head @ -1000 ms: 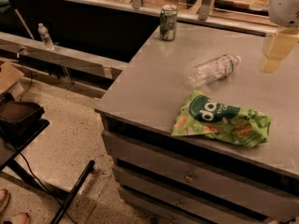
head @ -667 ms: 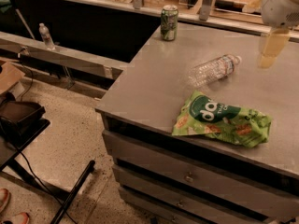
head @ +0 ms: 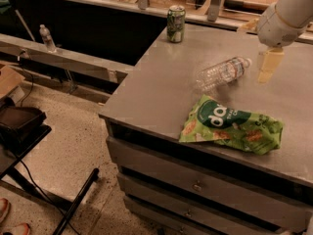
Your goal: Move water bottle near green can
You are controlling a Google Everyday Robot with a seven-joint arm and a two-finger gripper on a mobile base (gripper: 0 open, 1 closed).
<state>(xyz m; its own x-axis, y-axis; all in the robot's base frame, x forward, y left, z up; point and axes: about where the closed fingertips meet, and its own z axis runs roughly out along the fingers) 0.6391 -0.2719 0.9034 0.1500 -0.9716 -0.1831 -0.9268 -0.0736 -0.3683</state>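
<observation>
The water bottle lies on its side on the grey table, its white cap pointing right. The green can stands upright at the table's far left corner, well apart from the bottle. My gripper hangs from the white arm just to the right of the bottle's cap, a little above the table, and holds nothing that I can see.
A green snack bag lies near the table's front edge, in front of the bottle. A small upright bottle stands on a far ledge at the left. A dark stand is on the floor at lower left.
My gripper has moved left and slightly down, closer to the bottle's cap. The bottle, can and bag have not moved.
</observation>
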